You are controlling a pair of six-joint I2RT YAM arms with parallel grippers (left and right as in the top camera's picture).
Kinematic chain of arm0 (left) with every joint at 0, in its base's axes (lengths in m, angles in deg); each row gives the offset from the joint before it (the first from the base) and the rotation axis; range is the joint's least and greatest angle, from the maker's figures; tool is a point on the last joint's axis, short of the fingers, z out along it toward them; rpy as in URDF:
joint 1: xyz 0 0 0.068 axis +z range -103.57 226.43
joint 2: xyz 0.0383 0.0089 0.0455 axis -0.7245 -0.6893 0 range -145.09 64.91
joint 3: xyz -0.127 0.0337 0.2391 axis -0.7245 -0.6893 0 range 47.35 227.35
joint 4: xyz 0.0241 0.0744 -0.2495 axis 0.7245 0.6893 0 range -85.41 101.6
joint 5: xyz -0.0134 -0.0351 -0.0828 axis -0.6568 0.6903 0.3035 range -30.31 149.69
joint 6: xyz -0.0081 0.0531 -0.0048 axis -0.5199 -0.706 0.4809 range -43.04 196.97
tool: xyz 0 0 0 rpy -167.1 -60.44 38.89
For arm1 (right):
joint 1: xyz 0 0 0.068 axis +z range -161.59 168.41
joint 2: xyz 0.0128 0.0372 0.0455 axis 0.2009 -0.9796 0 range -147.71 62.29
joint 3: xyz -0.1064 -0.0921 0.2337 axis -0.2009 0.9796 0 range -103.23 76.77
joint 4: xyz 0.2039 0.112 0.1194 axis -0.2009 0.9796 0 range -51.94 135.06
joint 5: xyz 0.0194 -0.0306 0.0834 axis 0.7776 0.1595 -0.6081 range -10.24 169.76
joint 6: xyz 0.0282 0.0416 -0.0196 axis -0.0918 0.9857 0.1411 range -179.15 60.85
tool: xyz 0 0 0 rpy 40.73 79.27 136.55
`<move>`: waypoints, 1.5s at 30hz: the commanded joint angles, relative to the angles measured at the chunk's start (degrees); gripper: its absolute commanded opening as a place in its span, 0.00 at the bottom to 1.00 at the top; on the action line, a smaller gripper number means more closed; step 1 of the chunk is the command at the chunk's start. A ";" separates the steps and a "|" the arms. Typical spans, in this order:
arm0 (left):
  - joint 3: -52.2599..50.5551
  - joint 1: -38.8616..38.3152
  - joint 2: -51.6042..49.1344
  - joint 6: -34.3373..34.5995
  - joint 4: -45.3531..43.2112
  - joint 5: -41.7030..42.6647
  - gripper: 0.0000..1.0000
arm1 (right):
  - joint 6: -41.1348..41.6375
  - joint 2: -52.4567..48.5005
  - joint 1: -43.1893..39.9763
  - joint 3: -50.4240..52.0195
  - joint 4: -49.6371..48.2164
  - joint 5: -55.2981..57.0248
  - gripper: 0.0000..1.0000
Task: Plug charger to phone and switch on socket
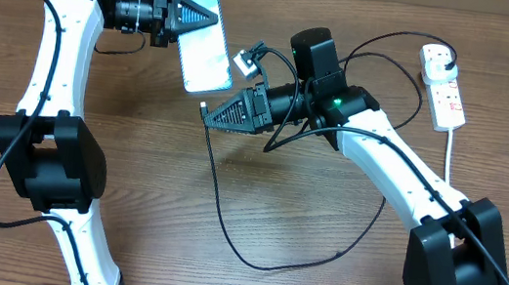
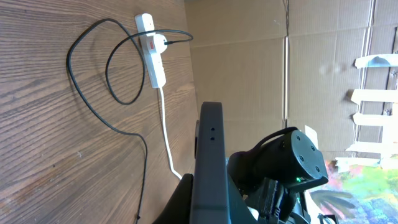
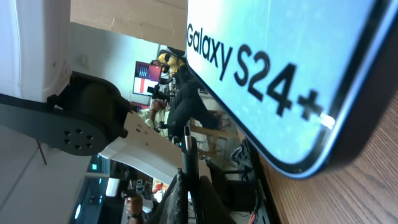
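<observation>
My left gripper (image 1: 207, 16) is shut on the top end of the phone (image 1: 208, 58), whose light blue screen faces up at the table's back centre. In the left wrist view the phone shows edge-on as a dark slab (image 2: 210, 155) between the jaws (image 2: 205, 208). My right gripper (image 1: 211, 115) is shut on the charger's black cable (image 1: 216, 206) near its connector tip, just below the phone's lower end. In the right wrist view the tip (image 3: 187, 140) sticks up from the jaws (image 3: 198, 186), a short way from the phone (image 3: 280, 62). The socket (image 1: 449, 99) lies at the far right with the white plug head (image 1: 435, 56) in it.
The black cable loops across the table's middle and back toward the socket, which also shows in the left wrist view (image 2: 152, 53). The socket's thick white cord (image 1: 452, 154) runs down the right side past my right arm. A cardboard wall (image 2: 261, 37) stands behind the table.
</observation>
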 commanded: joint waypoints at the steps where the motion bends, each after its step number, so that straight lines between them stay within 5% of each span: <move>1: 0.98 0.22 0.04 1.16 -0.07 3.98 0.04 | 1.46 -0.81 -0.09 0.07 -0.70 -0.96 0.04; 45: 0.98 0.11 0.04 1.01 -0.70 8.00 0.04 | 3.63 -0.87 -2.56 0.07 -4.17 -0.44 0.04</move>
